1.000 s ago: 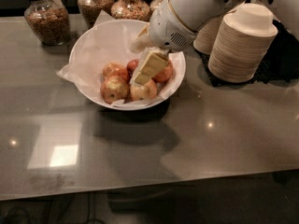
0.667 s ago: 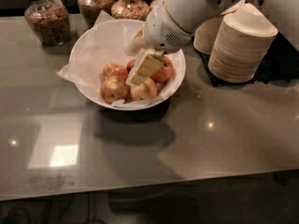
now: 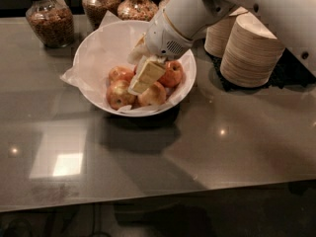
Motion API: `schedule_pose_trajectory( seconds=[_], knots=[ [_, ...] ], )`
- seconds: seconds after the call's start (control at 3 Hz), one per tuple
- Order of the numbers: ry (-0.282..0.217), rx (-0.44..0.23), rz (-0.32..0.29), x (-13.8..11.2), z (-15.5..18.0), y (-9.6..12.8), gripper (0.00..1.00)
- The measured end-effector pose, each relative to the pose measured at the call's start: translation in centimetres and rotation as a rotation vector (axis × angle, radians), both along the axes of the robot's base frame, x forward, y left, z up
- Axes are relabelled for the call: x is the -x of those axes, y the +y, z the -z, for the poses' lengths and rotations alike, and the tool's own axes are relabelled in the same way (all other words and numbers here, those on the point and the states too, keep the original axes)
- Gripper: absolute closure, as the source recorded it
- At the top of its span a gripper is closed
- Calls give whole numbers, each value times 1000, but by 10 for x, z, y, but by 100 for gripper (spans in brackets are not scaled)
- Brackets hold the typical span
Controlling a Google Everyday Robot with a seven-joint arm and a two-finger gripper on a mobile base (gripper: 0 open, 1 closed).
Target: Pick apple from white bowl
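Hand point(image 3: 140, 84) of the white arm point(image 3: 192, 11) reaches down into the white bowl point(image 3: 186, 85), its cream tip among the apples point(image 3: 118, 95) at the middle of the pile; whether it is released or clenched on one cannot be told. Nearest the camera, the grey counter point(image 3: 222, 147) shows a bright square reflection point(image 3: 66, 164) at the left. Beyond that sits the bowl, lined with crinkled white paper point(image 3: 103, 48); four reddish-yellow apples show, all resting inside it. To its right, somewhat farther back, two stacks of tan paper bowls point(image 3: 249, 53) stand on a dark mat point(image 3: 291, 75). Along the far edge stand four glass jars point(image 3: 49, 19) with brown contents.
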State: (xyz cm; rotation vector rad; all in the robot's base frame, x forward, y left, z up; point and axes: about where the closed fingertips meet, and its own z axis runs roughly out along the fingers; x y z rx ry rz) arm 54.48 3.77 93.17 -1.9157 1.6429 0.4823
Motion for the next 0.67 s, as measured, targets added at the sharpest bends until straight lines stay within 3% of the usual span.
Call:
schedule_pose_trajectory(
  seconds=[0.67],
  knots=[
    [64, 3, -24, -7, 25, 11, 39]
  ],
)
